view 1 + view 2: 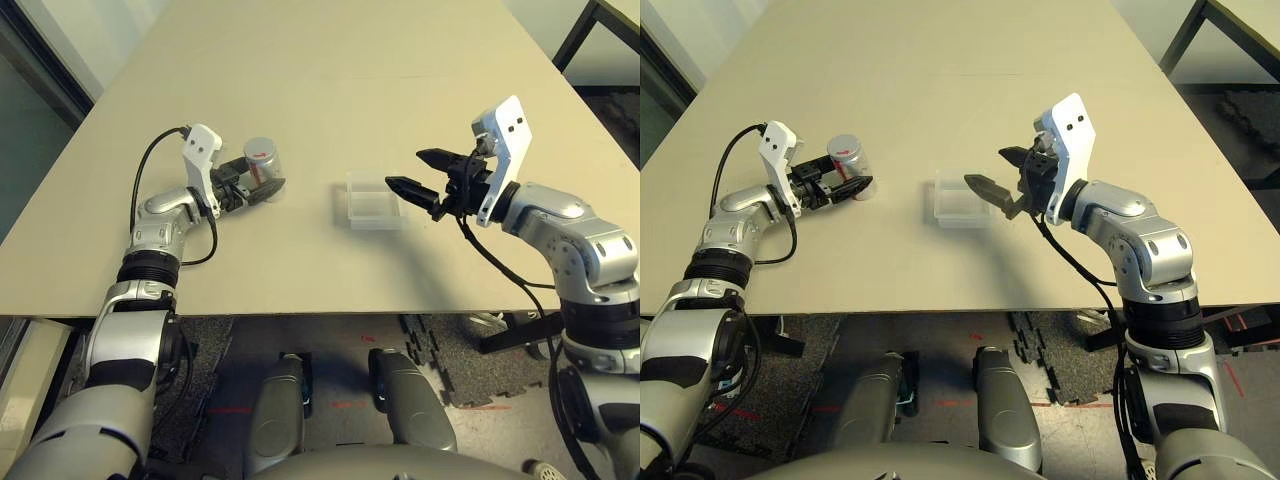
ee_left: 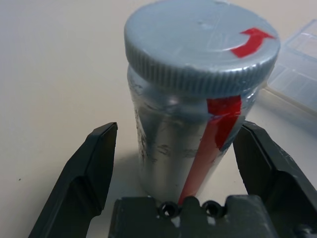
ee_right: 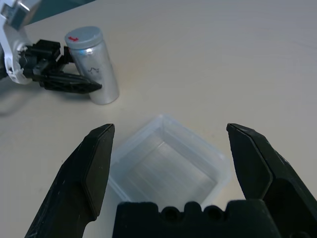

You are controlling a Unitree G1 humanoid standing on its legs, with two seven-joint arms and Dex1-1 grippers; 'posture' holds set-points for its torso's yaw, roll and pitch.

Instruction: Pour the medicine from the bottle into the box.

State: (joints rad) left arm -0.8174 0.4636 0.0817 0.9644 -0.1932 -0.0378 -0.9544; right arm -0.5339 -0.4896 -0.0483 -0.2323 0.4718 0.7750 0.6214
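Two grippers flank the work on the bare table (image 1: 330, 60) as we look down over our forearms. Our left gripper (image 1: 262, 188) has its black fingers spread wide on either side of the bottle (image 1: 263, 167), which stands upright, its long axis vertical, grey cap on top. The wrist camera shows a gap between each finger and the bottle's wall, so we judge nothing is clamped yet. The bottle sits directly between those fingers, deep in the opening, and the left arm is far nearer to it than the right. The box (image 1: 373, 202) lies flat near the table's middle, well apart from the bottle, toward our right. Our right gripper (image 1: 428, 178) hovers above the box's right side, fingers also apart and holding nothing. We reckon the next move is a plain closing of the left fingers on the bottle's body.
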